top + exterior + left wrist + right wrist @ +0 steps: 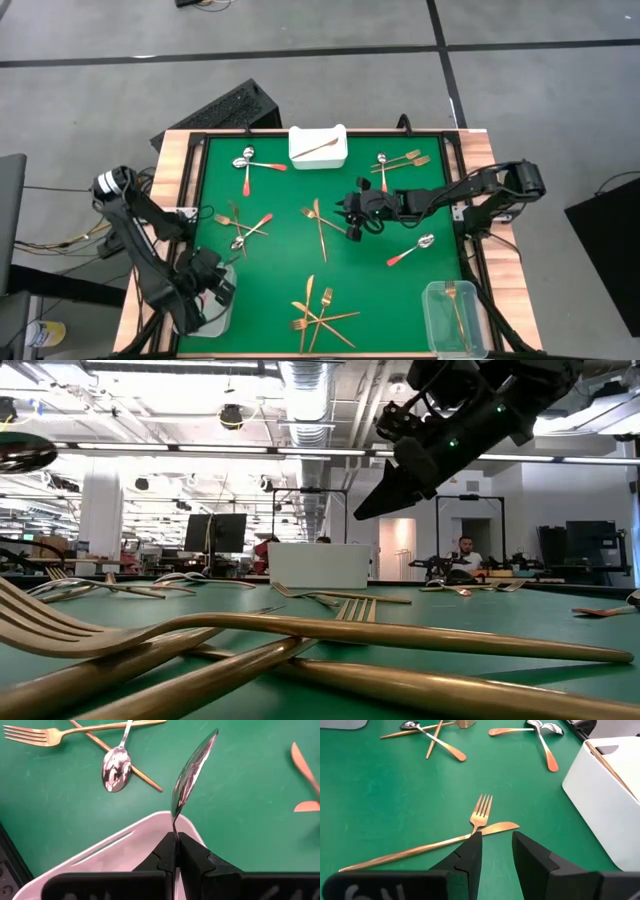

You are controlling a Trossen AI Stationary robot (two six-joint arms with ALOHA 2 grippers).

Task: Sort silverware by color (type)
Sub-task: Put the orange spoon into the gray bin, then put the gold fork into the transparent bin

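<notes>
Silver spoon pinched in left gripper.

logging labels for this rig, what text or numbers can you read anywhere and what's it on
No text reads with certainty.
Right end effector: white marks on its dark body at the right wrist view's edge, cut off and upside down, unreadable.
Silverware, white tray and green mat: no lettering visible.
</notes>
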